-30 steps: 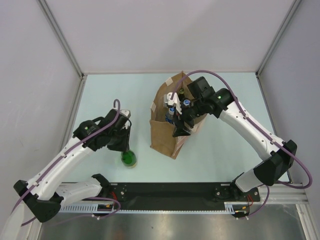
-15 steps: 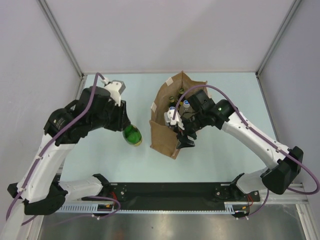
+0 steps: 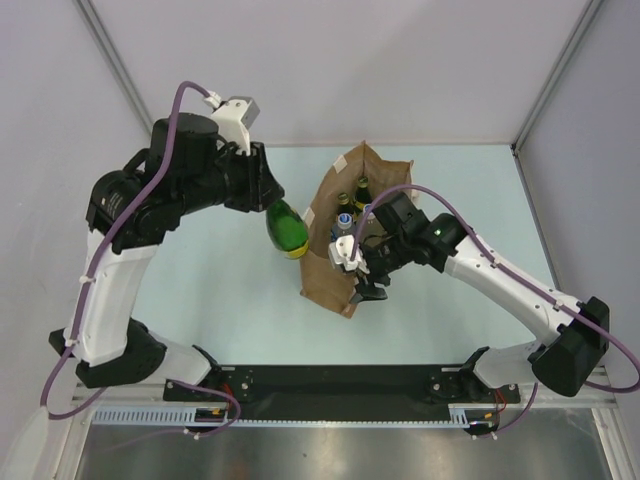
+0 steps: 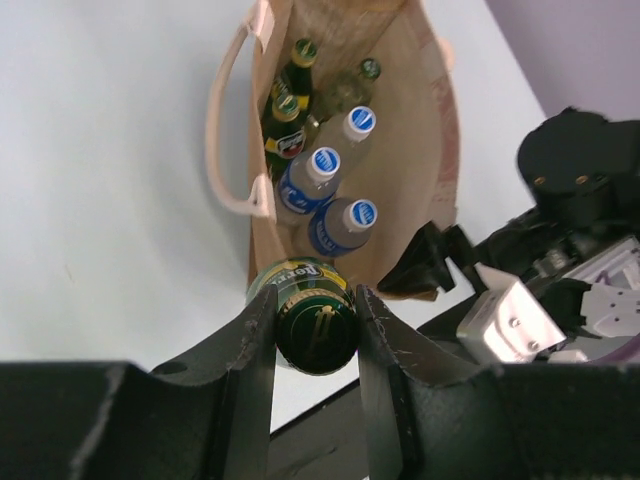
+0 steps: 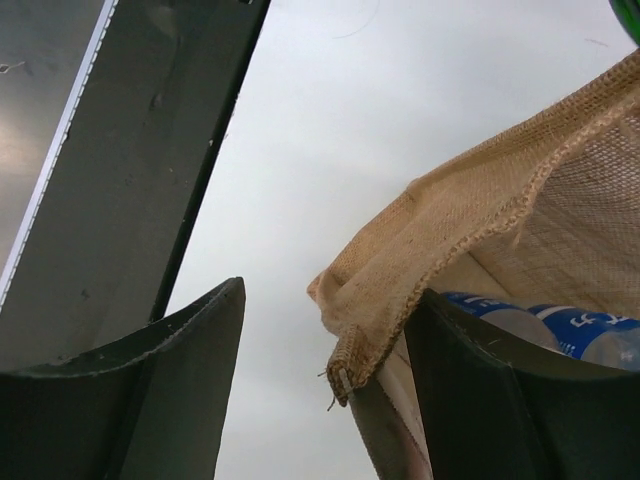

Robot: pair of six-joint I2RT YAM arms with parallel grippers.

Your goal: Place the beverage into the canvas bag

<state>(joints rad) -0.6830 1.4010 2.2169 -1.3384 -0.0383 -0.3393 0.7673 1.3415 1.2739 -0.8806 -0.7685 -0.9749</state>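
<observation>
Top external: green glass bottle (image 3: 287, 230) clamped in left gripper (image 4: 315, 300), 9 o'clock of tan canvas bag (image 3: 320, 272); right gripper (image 5: 325, 300) spread astride rim (image 5: 430, 230). Risk: clipping rim, toppling bag.

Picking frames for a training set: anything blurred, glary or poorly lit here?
Top external: even, soft light, faint shadows, sharp. Left wrist: the cap of the green bottle in the left pincer is sharp, its dark fingers lack detail. Right wrist: the canvas bag weave is crisp, the table behind washed pale.

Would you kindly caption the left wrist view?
Left gripper, jaws shut on a green bottle, beside the open canvas bag holding other bottles.
</observation>
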